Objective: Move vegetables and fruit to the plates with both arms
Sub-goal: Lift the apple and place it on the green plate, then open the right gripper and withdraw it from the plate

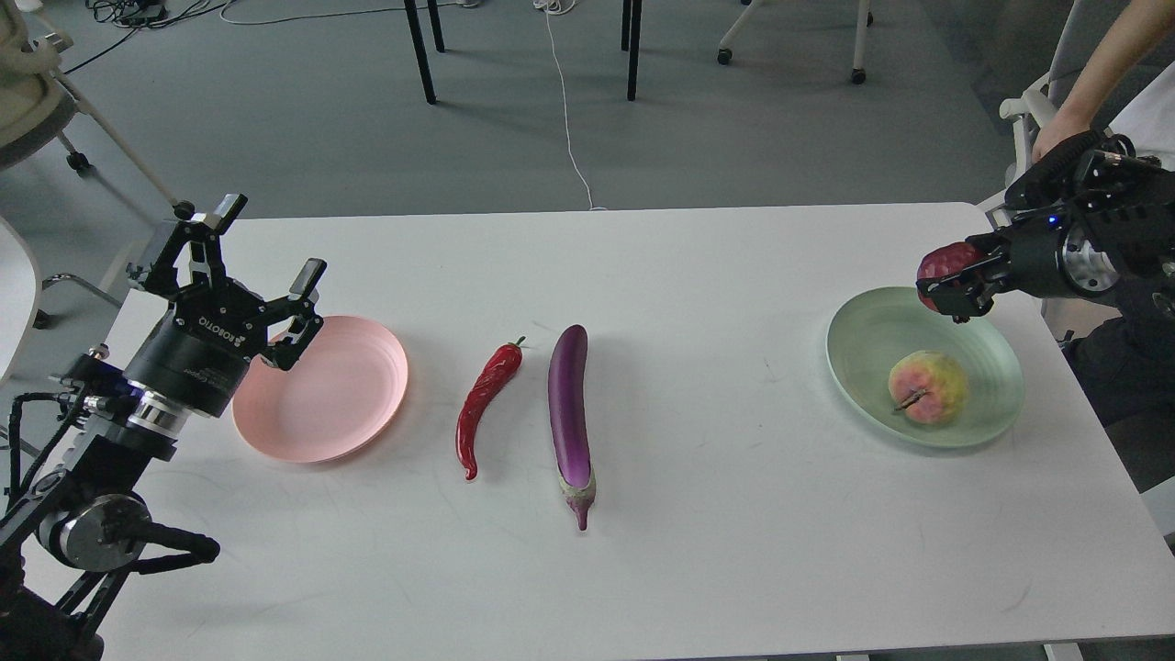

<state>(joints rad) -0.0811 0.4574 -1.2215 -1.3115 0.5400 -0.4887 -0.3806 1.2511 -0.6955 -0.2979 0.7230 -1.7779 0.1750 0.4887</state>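
White desk, our two arms reaching in.
Our left hand hovers spread above the pink plate; our right hand clamps the dark red bumpy fruit over the mint plate, peach inside.

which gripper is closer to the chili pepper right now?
Left. The left gripper hovers open at the pink plate's far-left rim, well left of the chili pepper. The right gripper holds the pomegranate across the table.

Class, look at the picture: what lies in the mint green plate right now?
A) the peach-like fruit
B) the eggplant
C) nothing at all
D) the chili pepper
A: the peach-like fruit rests inside the mint green plate, while the eggplant and chili pepper lie on the table between the two plates.
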